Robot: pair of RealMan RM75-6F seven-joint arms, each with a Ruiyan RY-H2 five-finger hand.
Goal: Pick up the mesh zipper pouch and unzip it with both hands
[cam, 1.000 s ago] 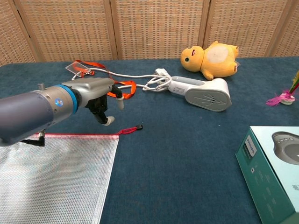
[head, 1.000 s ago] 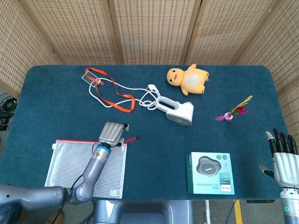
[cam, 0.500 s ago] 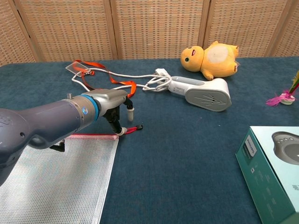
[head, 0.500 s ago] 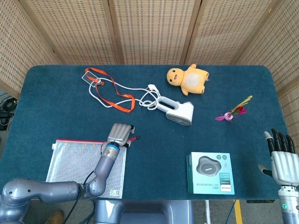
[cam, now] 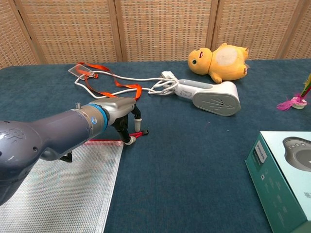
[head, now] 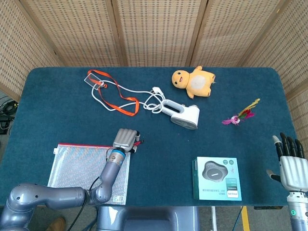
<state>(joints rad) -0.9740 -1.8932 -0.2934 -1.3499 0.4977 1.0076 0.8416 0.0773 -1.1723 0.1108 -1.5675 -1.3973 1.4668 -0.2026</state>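
From the head view, near the front left of the dark blue felt table [head: 159, 149]: clear mesh zipper pouch with red zip edge [head: 72, 166] lying flat, not yet lifted. Left hand [head: 126, 139] down at the pouch's top right corner, knuckles up, fingers curled toward the short red pull tab [head: 140, 142] poking out past them. Probably going for the tab first, since the slider sits at that end. Right hand [head: 291, 161] waiting well apart at the right edge, fingers straight and spread, holding nothing. Elsewhere: teal boxed gadget [head: 217, 178] near the front, white handheld appliance with coiled cable [head: 183, 113] mid-table, yellow plush duck [head: 194, 82] behind it, orange lanyard with clear badge holder [head: 113, 94] back left, pink and yellow feather toy [head: 240, 115] on the right.

From the chest view, low across the cloth: left hand [cam: 127, 121] arched over the pouch [cam: 58, 187] corner, fingertips [cam: 129, 140] planted on the cloth right at the end of the zip line. Red pull tab [cam: 141, 133] just beside them; touching or actually pinched, cannot tell from here. Fingers drawn in close, not splayed. Pouch flat on the table. Right hand out of this view. Duck [cam: 221, 60], appliance [cam: 209, 97] and lanyard [cam: 104, 80] undisturbed at the back, teal box [cam: 286, 174] at the right.
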